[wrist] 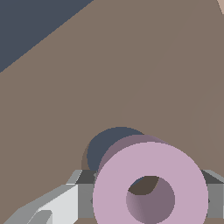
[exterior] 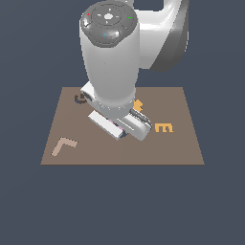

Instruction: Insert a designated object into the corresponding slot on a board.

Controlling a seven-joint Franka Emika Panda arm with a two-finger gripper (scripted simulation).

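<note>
In the wrist view, my gripper (wrist: pixel 148 196) is shut on the pale pink-lilac ring (wrist: pixel 109 192), with grey fingers (wrist: pixel 83 192) on either side of it. The dark navy slot (wrist: pixel 109 148) lies in the brown board (wrist: pixel 131 65) just behind the ring and is partly covered by it. I cannot tell whether the ring touches the board. In the exterior view, the gripper (exterior: pixel 120 133) is low over the middle of the board (exterior: pixel 182 148). Only a pink sliver of the ring (exterior: pixel 116 128) shows there, and the slot is mostly hidden under the arm.
A dark G-shaped recess (exterior: pixel 79 98) sits at the board's back, on the exterior view's left. An orange piece (exterior: pixel 139 104) peeks out behind the arm. An orange E (exterior: pixel 163 128) lies on the exterior view's right and a pale L (exterior: pixel 63 146) at the front left.
</note>
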